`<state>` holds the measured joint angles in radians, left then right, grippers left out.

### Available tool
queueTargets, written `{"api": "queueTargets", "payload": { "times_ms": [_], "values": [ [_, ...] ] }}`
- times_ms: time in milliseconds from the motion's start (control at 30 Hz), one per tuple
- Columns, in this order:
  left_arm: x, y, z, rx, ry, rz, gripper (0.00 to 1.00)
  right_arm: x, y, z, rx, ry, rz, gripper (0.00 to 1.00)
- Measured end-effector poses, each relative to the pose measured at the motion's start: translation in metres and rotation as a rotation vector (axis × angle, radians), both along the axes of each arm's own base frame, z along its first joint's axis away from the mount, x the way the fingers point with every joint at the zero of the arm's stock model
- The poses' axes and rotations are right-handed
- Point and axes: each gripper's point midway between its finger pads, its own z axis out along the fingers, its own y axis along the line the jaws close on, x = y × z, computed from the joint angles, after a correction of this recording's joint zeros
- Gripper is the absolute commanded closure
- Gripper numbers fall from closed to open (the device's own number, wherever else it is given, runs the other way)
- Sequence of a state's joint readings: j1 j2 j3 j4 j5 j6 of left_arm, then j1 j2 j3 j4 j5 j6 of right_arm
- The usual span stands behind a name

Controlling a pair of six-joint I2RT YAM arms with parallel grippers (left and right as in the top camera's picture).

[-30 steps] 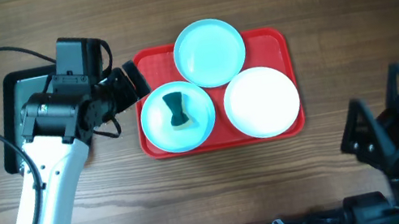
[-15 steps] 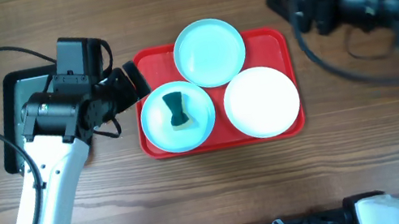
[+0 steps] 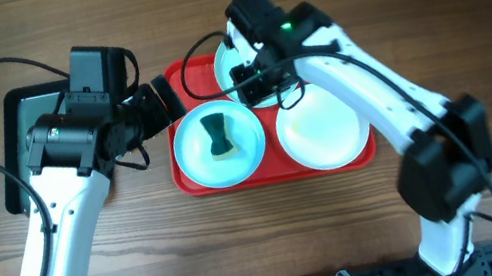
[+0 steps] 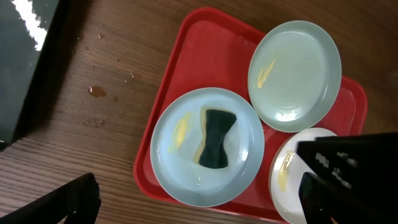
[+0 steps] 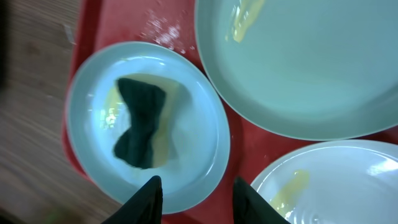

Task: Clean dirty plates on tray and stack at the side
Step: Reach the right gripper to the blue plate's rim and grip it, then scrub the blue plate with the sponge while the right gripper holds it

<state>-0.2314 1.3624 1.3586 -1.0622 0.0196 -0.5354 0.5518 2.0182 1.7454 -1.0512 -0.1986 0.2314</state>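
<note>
Three plates lie on the red tray (image 3: 344,48). The aqua plate (image 3: 241,154) at the front left carries a dark green and yellow sponge (image 3: 216,136) and a yellow smear. My right arm partly covers the back aqua plate (image 3: 281,50). The white plate (image 3: 326,129) sits at the front right, also smeared. My right gripper (image 3: 256,90) hovers over the gap between the plates; in its wrist view it (image 5: 199,193) is open and narrow, with nothing between the fingers. My left gripper (image 3: 166,101) hangs wide open at the tray's left edge, above the sponge plate (image 4: 205,149).
A dark rectangular tray (image 3: 14,148) lies on the wooden table left of the red tray, under my left arm. Small water drops (image 4: 96,91) spot the wood between the two trays. My right arm reaches in from the front right, across the white plate.
My right arm has swung from the table's front right corner, round by the back right, to over the tray, and its jaws have narrowed. The left arm and the plates have not moved.
</note>
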Motion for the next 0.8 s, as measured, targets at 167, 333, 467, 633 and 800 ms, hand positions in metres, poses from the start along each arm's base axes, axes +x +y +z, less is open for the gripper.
{"api": "queueTargets", "payload": {
  "times_ms": [167,333,467,633,800],
  "values": [
    [0.000,0.000,0.000,0.000,0.000,0.000,0.00,-0.005,-0.003,-0.029,-0.038,0.070,-0.003,0.59],
    [0.000,0.000,0.000,0.000,0.000,0.000,0.00,-0.013,-0.008,-0.047,-0.052,0.092,0.001,0.59],
    [0.000,0.000,0.000,0.000,0.001,0.000,0.00,-0.015,-0.008,-0.056,-0.048,0.096,0.003,0.65],
    [0.000,0.000,0.000,0.000,0.001,0.000,0.00,-0.006,-0.002,-0.054,-0.025,0.053,0.024,0.75],
    [0.000,0.000,-0.001,0.001,0.005,0.000,0.00,-0.010,-0.004,-0.075,-0.024,0.049,0.024,0.75]
  ]
}}
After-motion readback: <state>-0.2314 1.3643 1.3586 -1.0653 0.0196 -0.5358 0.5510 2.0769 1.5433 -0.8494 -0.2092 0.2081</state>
